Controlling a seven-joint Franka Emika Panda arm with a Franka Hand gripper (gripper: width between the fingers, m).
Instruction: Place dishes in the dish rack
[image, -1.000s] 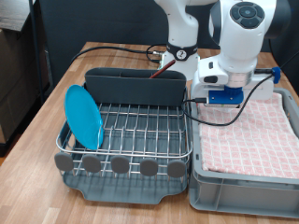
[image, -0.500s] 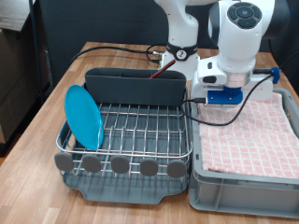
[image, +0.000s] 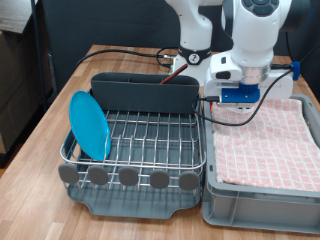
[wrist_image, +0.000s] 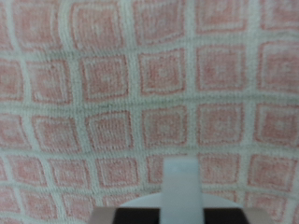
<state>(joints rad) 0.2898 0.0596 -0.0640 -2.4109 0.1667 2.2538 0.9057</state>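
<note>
Pink checked cloth filled the wrist view, blurred and close, so the tool hung just above the cloth-lined grey crate at the exterior view's right. A pale, upright shape sat at the edge of the wrist view. It was too blurred to say whether it was a finger or the white cup. From the exterior view the fingers were masked by the hand's own body and a loop of black cable, so I could not tell whether the tool stood wide, narrow or closed on something. The light-blue plate was already in the wire dish rack, standing on edge against the side nearer the exterior view's left. The dark grey caddy behind it had a reddish-brown handle sticking up out of it. Neither cup nor wooden spoon showed plainly anywhere on the wooden counter or the cloth. Judged step: work over the crate between the plate's placing and the remaining dishes, with roughly a third of the job done. Any carry across to the rack would call for enough height to clear the crate wall and the caddy rim. Against the earlier frames, the hand had risen slightly off the cloth and drifted a touch toward the exterior view's top. Plate and rack sat unchanged.
</note>
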